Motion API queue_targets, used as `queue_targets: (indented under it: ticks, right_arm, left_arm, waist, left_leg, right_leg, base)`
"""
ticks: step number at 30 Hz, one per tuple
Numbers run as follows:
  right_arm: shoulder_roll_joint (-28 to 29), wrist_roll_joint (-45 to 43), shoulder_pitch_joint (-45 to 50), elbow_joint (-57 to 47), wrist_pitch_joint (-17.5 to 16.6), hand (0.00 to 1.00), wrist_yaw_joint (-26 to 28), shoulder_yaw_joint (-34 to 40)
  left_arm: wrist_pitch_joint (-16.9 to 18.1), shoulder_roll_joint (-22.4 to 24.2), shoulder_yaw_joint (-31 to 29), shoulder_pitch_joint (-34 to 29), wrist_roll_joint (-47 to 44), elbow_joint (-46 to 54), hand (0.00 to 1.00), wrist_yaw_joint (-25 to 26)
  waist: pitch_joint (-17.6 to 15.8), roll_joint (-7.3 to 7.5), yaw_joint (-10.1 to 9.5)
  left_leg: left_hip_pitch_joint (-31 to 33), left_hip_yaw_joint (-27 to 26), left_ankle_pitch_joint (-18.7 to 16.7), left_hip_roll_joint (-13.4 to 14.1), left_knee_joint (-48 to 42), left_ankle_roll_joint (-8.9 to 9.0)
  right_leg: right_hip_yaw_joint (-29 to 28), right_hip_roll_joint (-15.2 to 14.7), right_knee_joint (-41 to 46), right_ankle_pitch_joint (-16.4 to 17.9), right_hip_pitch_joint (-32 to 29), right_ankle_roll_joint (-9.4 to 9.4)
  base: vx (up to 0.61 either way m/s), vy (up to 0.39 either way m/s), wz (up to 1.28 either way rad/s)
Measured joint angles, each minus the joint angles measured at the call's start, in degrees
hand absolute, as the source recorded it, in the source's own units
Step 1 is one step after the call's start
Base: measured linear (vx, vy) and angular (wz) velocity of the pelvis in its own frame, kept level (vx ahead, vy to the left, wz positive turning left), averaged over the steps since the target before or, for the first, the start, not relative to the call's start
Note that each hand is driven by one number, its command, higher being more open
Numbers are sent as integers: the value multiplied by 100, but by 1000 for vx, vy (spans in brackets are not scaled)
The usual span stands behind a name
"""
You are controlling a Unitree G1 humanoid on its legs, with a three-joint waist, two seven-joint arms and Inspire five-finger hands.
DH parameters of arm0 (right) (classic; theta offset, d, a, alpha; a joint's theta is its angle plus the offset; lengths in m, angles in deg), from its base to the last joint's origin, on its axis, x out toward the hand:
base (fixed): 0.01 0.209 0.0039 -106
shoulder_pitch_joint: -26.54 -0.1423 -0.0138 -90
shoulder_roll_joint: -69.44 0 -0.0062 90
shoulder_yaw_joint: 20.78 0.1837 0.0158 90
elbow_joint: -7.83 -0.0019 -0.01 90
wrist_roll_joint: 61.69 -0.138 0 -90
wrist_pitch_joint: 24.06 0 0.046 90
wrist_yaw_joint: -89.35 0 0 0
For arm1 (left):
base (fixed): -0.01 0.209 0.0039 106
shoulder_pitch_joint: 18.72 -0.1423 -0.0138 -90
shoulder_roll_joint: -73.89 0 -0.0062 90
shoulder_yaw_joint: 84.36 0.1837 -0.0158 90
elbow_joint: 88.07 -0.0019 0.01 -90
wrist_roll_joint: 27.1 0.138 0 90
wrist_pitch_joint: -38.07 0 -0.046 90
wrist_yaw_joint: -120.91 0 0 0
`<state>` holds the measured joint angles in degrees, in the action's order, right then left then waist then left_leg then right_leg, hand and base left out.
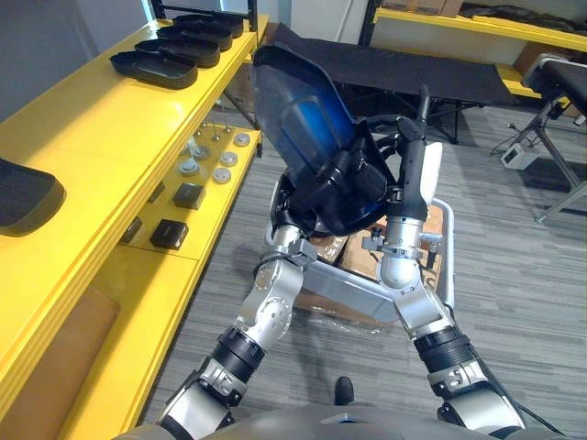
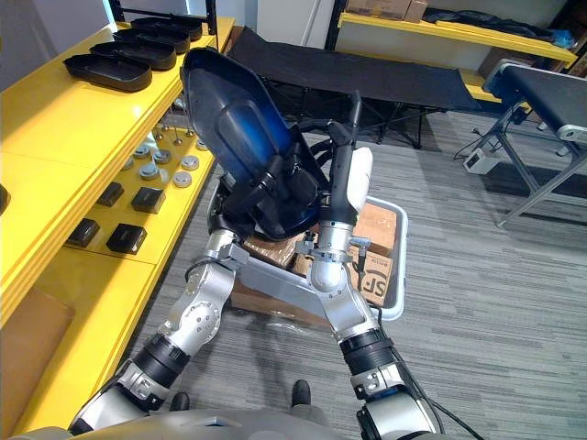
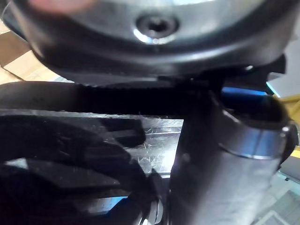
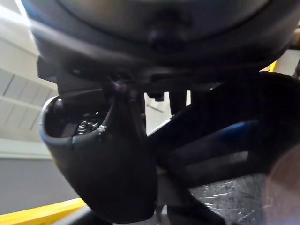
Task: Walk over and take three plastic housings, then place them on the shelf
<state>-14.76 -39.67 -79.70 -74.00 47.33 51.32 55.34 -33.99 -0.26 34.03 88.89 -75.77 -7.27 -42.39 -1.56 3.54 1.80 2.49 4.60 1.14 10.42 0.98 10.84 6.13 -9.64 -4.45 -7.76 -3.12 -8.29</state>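
carrying step: plastic housing [image 1: 303,119] held up betw both hands, near yellow shelf [image 1: 101,119]. left hand [image 1: 337,170] mostly open on its rim, right hand [image 1: 410,156] against side, fingers partly curled. next prob needs turn left, steady lowering by other housings [image 1: 174,50].

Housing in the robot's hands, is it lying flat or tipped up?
Tipped up: the housing stands steeply, lower end held between left hand and right hand.
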Motion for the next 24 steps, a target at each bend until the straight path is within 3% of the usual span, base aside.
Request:
queue_targets:
  ticks: [4, 10, 13, 15, 16, 18, 24]
  right_arm:
    - [37, 12, 0, -1, -212, 0, -16, -146]
    - [125, 5, 38, 7, -228, 0, -70, -316]
    - [207, 10, 140, 4, -370, 0, -76, -372]
    - [243, 9, 197, 4, -548, 0, -116, -375]
    - [244, 10, 201, 4, -593, 100, -119, -375]
    - [240, 21, 205, 2, -700, 100, -137, -368]
    - [204, -45, 315, -1, -697, 100, -74, -356]
  left_arm:
    - [208, 0, -41, -1, -18, -18, 0, 353]
    - [460, 23, -215, -1, -85, -45, 0, 375]
    - [465, 31, -272, -2, -436, -96, 0, 64]
    - [458, 36, -282, -1, -895, -203, 0, -490]
    - [443, 36, -282, -1, -1007, -215, 0, -608]
    - [439, 38, -287, -1, -1155, -220, 0, -804]
    - [458, 31, -276, 1, -830, -220, 0, -703]
  waist:
    - [0, 0, 11]
    - [1, 1, -8]
    - [2, 3, -19]
    - [5, 7, -7]
    - [5, 7, -2]
    - [5, 8, 16]
    - [13, 19, 2]
  left_leg:
    - [-3, 2, 0, 0, -3, 0]
    - [-1, 11, 0, -1, -5, 0]
    - [1, 13, 0, -2, -4, 0]
    - [0, 12, 0, -4, -3, 0]
    - [-1, 11, 0, -4, -3, 0]
    - [-9, 1, 0, -3, -3, -1]
    - [-15, -1, 0, -3, -9, -1]
  right_leg:
    - [2, 0, 0, 2, 3, 3]
    - [6, 0, 0, 3, 11, 4]
    - [6, -1, 0, 6, 11, 2]
    - [4, -3, 0, 6, 10, 1]
    - [3, -3, 0, 6, 9, 1]
    - [-1, -3, 0, 6, 9, 1]
    - [0, -3, 0, 5, 20, 2]
  base:
    - [0, 0, 0]
    - [0, 0, 0]
    - [0, 0, 0]
    - [0, 0, 0]
    - [0, 0, 0]
    - [0, 0, 0]
    - [0, 0, 0]
